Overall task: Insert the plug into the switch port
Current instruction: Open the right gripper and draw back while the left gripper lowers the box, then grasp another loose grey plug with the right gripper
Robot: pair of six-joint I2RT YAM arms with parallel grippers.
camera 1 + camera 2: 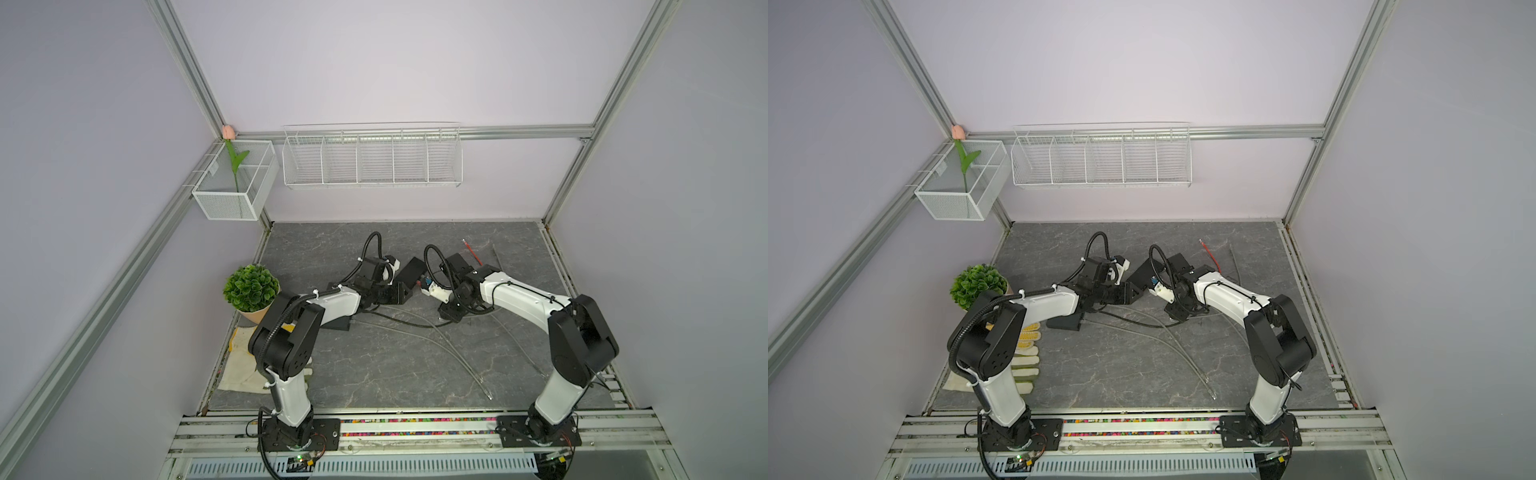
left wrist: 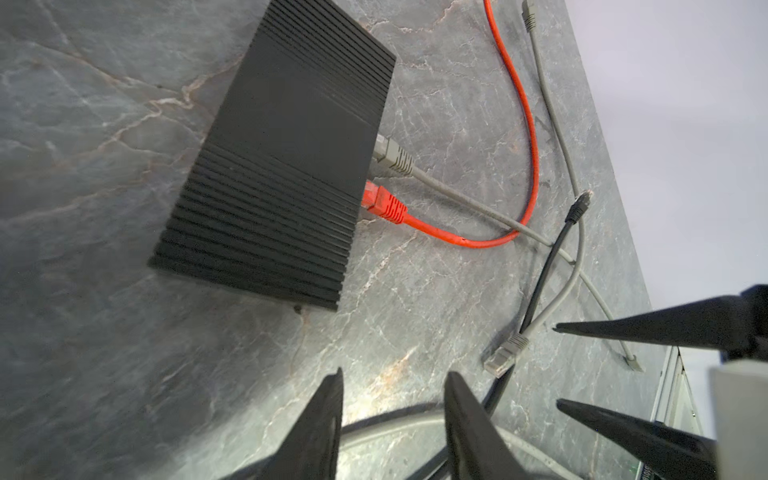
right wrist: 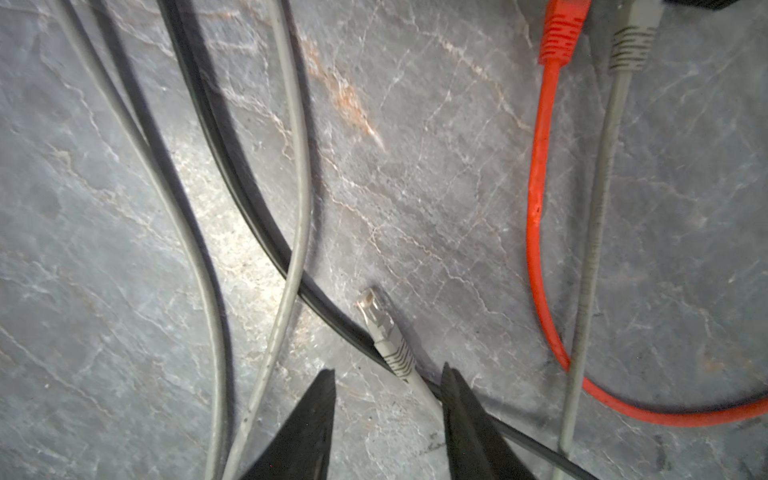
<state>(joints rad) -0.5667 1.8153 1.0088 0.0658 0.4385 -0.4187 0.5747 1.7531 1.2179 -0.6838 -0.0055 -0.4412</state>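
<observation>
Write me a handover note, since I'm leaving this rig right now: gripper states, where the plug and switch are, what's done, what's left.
Left gripper: open and empty, pointing toward the switch but short of it.
Right gripper: open, fingertips on either side of the loose grey plug's cable, not clamped.
The loose grey plug lies on the table, crossing a black cable.
Done: a red plug and another grey plug already sit in the switch.
Left: grasp the loose plug, bring it to a port, push it in.
</observation>
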